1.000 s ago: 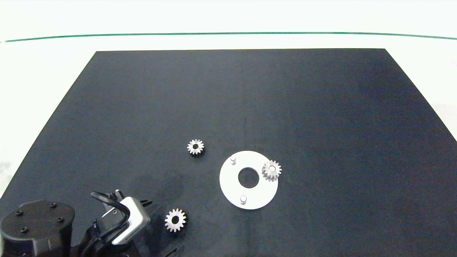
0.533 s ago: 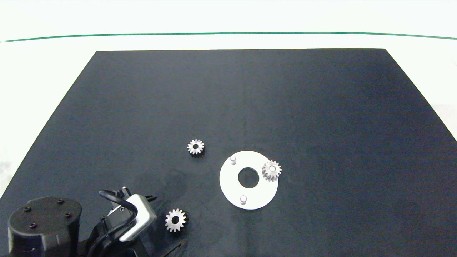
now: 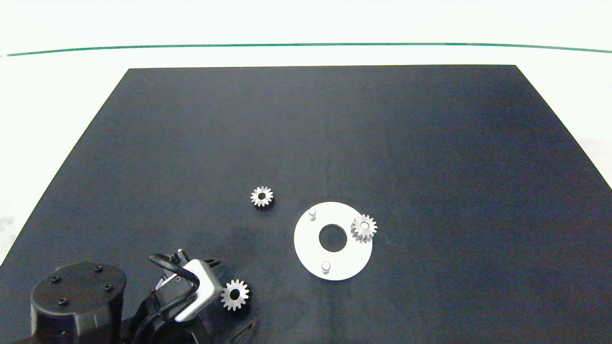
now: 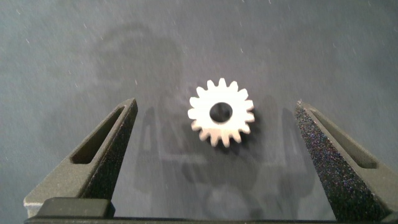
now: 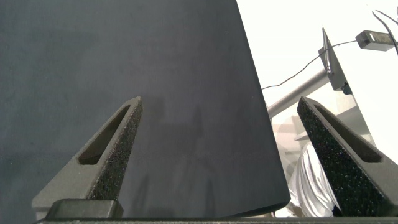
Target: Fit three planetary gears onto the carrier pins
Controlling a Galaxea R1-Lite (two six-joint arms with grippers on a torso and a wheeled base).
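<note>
Just above the near gear [image 4: 221,113], the left gripper [image 4: 217,162] hangs with its two grey fingers spread wide and nothing between them; in the left wrist view the gear lies flat on the dark mat [image 3: 430,143], roughly centred in the gap, with clear mat showing on either side of its teeth. From above, the left arm comes in at the mat's near left corner, its wrist housing just beside that gear [image 3: 234,295]. A second loose gear [image 3: 262,196] lies flat farther back on the mat, near the white disc [image 3: 311,248] but apart from it. On the disc, one gear [image 3: 364,228] already sits over a carrier pin at the rim's right side, while the far pin [image 3: 312,213] and the near pin [image 3: 326,266] stand bare. The right gripper [image 5: 217,168] is parked off by the mat's edge, its fingers likewise wide apart and empty, and it does not show in the head view. So one gear of three looks installed, and the step in hand appears to be the pick-up of the second. Next the left gripper would need to descend until its pads flank the gear's toothed edge, close squarely across it without nudging it, lift it level, and carry it to a free pin, lining the centre hole over that pin.
</note>
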